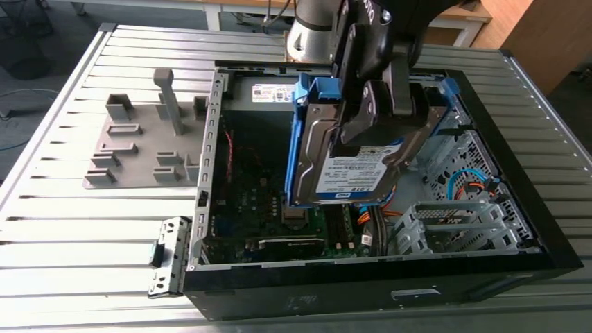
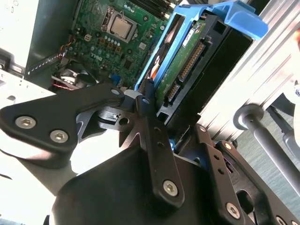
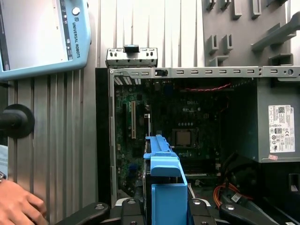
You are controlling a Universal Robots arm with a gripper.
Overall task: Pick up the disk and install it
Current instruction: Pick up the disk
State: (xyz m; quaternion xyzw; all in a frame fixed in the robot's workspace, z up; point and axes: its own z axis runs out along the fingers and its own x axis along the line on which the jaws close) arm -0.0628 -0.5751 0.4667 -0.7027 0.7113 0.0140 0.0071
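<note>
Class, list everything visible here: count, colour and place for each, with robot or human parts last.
disk: one, silver in blue bracket, tilted over the open case
computer case: one, black, on the table
motherboard: one, green, inside the case
power-supply box: one, grey, inside the case
fixture plate: one, grey, on the table at the exterior view's left
table: one, silver, slatted
teach pendant: one, pale blue, beside the case
end effector: one, black, shut on the disk
hand: one, over the table near the pendant

Robotics lab, slatted metal bench [image 1: 74,222], teach pendant [image 3: 42,37]
</note>
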